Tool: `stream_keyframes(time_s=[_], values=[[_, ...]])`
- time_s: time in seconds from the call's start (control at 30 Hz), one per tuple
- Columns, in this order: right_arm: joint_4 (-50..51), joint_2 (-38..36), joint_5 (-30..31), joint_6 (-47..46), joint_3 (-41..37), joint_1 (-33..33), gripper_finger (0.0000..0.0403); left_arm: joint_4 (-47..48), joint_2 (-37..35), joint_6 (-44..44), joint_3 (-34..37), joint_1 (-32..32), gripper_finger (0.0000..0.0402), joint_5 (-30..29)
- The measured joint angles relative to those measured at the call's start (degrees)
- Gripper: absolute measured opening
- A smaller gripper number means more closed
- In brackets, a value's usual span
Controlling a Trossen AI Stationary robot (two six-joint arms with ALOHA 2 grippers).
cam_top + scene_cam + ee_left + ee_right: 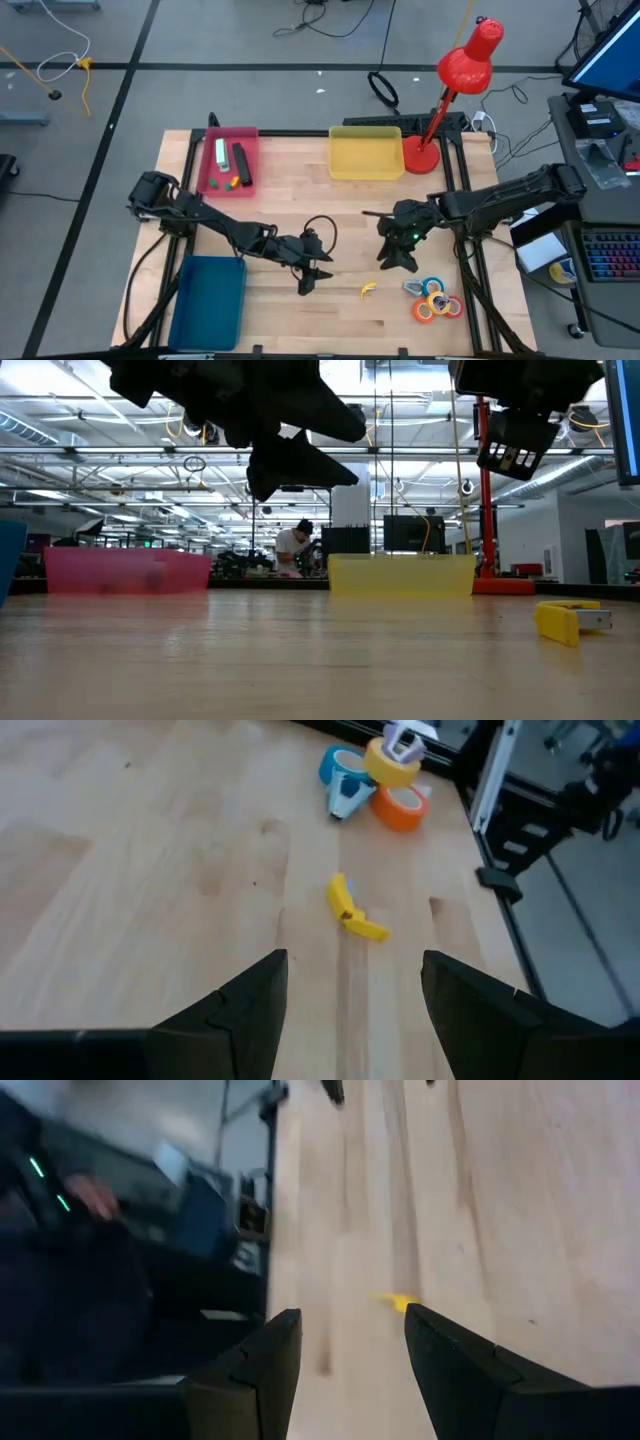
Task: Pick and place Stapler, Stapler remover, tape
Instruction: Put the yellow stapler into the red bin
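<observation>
Left gripper (310, 282) is hovering over the middle of the worktop (290, 210), toward the near edge, fingers apart and holding nothing; its wrist view is showing bare wood between the two fingers (235, 1010). Just beyond it, toward the right edge, a small yellow staple remover (368, 290) is lying on the wood, touching nothing.

Right gripper (397, 262) is hanging above the worktop right of centre, fingers apart with nothing between them. It is sitting near the remover and near the tape rolls (436, 300), not touching either.

Tape rolls are lying bunched at the near right corner: blue, orange, yellow, red, some overlapping. A small white-and-grey piece is lying against the cluster; cannot tell what it is.

Around:
- Pink tray (229, 160) at the far left corner, holding a white item, a black item and small coloured bits.
- Yellow tray (365, 153) at the far edge, right of centre.
- Red desk lamp (452, 90) with its base just beside the yellow tray, at the far right corner.
- Blue tray (208, 301) at the near left corner.

Nothing is lying between the left gripper and the remover. In the low view, both arms are hanging clear of the wood, and a person (295, 547) is standing far back in the room.
</observation>
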State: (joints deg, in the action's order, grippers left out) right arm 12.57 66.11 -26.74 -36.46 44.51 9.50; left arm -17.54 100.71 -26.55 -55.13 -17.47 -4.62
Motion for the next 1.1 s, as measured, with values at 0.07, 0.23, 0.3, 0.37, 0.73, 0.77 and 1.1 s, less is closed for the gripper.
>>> stream_keyframes(time_s=[0.07,0.23,0.3,0.37,0.73,0.77,1.1], values=[[-2.7,0.8,0.0,-4.0,0.0,0.0,0.0171,1.4,-0.4,-2.0,0.0,0.0,0.0230,0.0],[-4.9,3.1,-0.1,-3.7,0.0,2.4,0.0171,5.4,-1.9,-5.6,0.0,0.1,0.0230,0.1],[-5.5,3.9,-0.2,-3.2,0.0,3.0,0.0171,7.0,-2.4,-7.1,0.0,0.3,0.0230,0.5],[-5.4,4.1,-0.2,-3.1,0.0,3.3,0.0171,8.9,-2.9,-7.2,0.2,0.3,0.0230,0.6],[-8.7,4.1,4.4,-3.5,0.0,5.6,0.0171,9.3,-3.3,-8.0,0.1,4.7,0.0230,15.8],[-8.8,4.1,6.3,-4.3,0.0,6.3,0.0171,9.4,-4.1,-6.7,0.4,5.2,0.0230,16.7],[-11.1,4.1,24.3,-15.8,0.0,15.0,0.0171,12.6,-18.0,1.2,9.6,9.9,0.0230,17.1]])
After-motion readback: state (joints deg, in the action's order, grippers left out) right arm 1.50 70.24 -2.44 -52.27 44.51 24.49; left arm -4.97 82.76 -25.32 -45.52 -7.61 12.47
